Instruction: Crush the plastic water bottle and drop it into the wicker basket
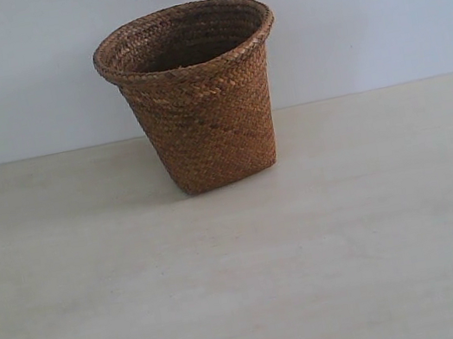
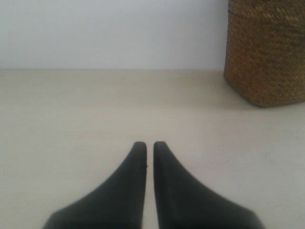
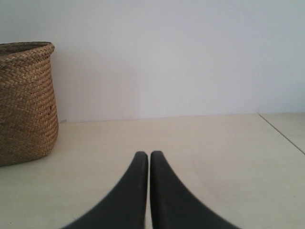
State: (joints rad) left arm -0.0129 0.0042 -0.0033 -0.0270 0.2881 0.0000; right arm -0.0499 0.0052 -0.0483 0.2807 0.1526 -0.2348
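Note:
The brown wicker basket (image 1: 199,100) stands upright at the back middle of the pale table, its wide braided rim on top. It also shows at the edge of the left wrist view (image 2: 267,52) and of the right wrist view (image 3: 26,102). The plastic water bottle is out of view in every frame; the basket's inside is mostly hidden. My left gripper (image 2: 149,144) is shut with nothing between its black fingers, well above bare table. My right gripper (image 3: 149,154) is likewise shut and holds nothing. Neither gripper appears in the exterior view.
A plain light wall rises behind the table (image 1: 243,263). In the right wrist view a seam or table edge (image 3: 281,133) runs diagonally on the side away from the basket.

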